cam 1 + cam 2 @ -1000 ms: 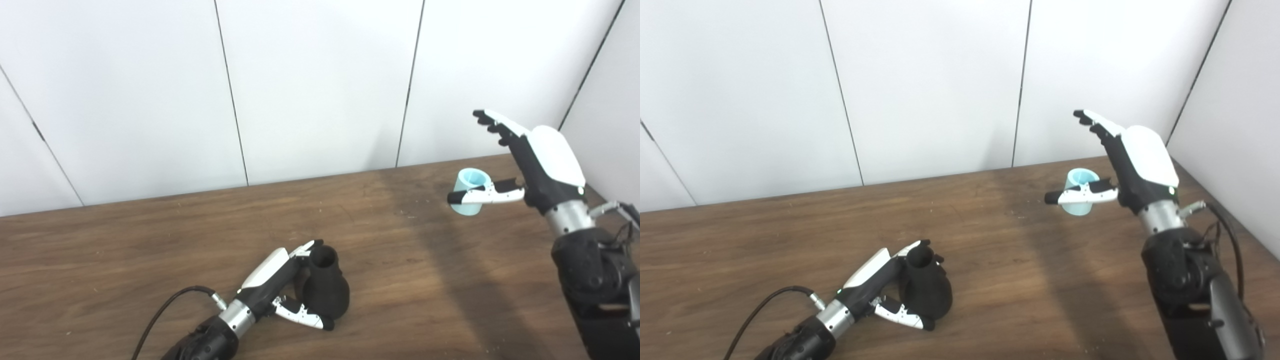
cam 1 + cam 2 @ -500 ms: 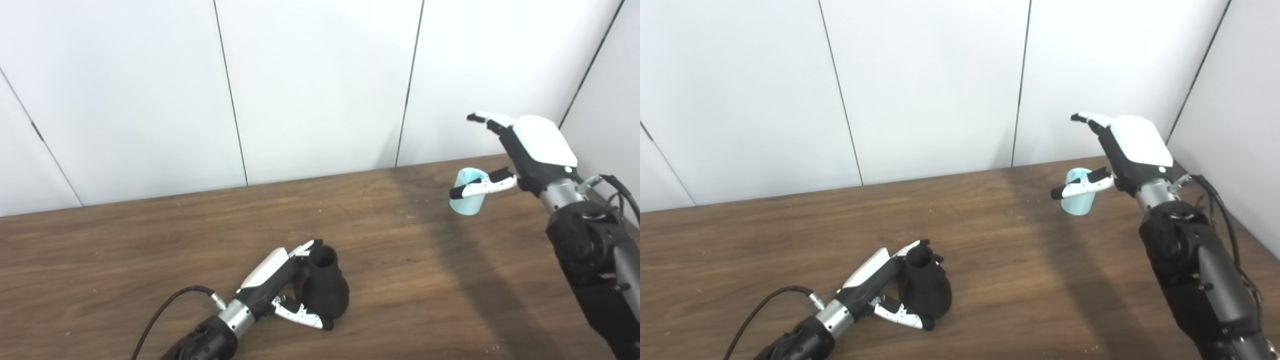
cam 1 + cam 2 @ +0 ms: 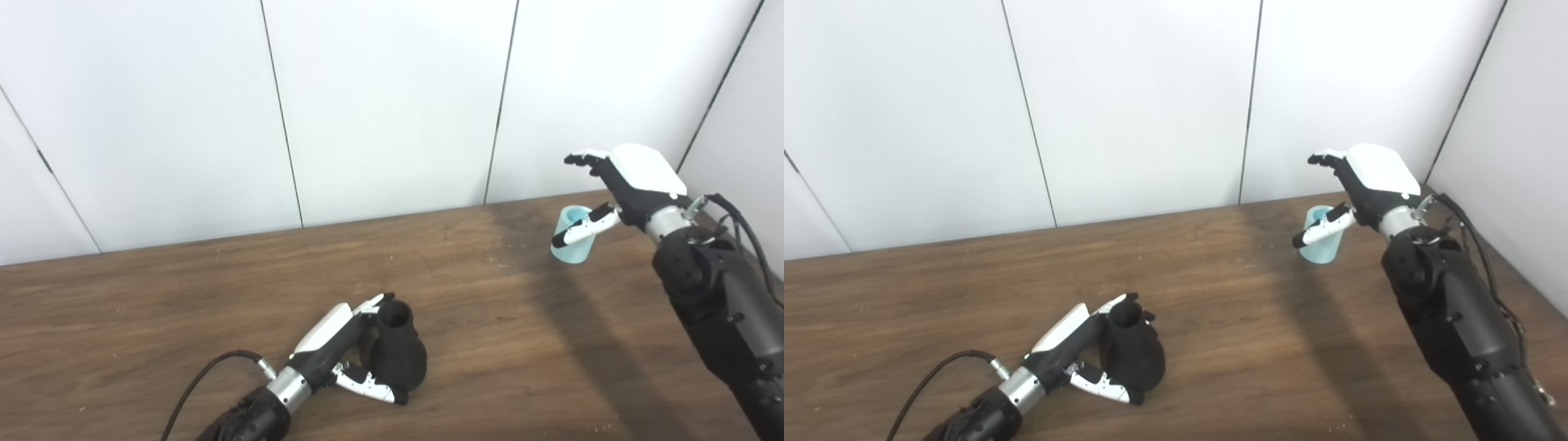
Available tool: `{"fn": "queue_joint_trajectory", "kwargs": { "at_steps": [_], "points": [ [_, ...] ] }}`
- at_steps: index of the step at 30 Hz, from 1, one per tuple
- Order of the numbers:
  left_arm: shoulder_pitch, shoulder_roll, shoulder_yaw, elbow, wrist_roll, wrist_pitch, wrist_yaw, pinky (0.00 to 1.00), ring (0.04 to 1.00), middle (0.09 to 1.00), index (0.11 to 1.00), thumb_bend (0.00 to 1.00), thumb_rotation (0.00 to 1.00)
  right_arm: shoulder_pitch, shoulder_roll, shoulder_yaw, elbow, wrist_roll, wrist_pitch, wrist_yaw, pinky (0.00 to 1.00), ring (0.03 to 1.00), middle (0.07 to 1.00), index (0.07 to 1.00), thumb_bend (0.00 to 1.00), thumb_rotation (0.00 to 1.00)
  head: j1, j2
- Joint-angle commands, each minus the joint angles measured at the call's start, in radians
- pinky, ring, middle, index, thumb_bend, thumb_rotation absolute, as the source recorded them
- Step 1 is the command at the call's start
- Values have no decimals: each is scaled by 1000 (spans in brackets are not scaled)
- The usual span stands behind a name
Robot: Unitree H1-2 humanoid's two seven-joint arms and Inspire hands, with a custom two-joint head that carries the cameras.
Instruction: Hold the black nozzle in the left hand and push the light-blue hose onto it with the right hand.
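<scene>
Room: white panelled wall [image 3: 392,104] with dark seams. Surface [image 3: 184,294]: dark wood grain, scattered light specks. Near centre: black nozzle [image 3: 398,354], open neck up, left robot hand [image 3: 343,352] wrapped around it; a black cable [image 3: 202,380] trails to the wrist. Far right: light-blue hose [image 3: 574,236] upright on the surface; right robot hand [image 3: 618,184] spread beside it, thumb across the hose's front, contact unclear.

The right hand [image 3: 625,184] has tipped forward and lowered over the light-blue hose [image 3: 572,236], fingers spread.
</scene>
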Motion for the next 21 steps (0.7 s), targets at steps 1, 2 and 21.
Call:
{"fn": "queue_joint_trajectory", "kwargs": {
  "at_steps": [1, 2, 21],
  "points": [
    [162, 84, -36, 216, 81, 95, -32, 1000, 988, 806, 480, 520, 65, -91, -63, -8, -17, -35, -2, -36, 652, 760, 823, 804, 1000, 322, 0, 0],
    [161, 83, -37, 217, 82, 95, -32, 1000, 988, 806, 480, 520, 65, -94, -64, -3, -12, -40, -3, -39, 653, 760, 823, 803, 1000, 322, 2, 0],
    [164, 77, -38, 208, 82, 105, -32, 1000, 988, 807, 480, 520, 65, -157, -85, 57, 119, -65, -21, -54, 783, 815, 843, 801, 1000, 295, 10, 2]
  ]
}}
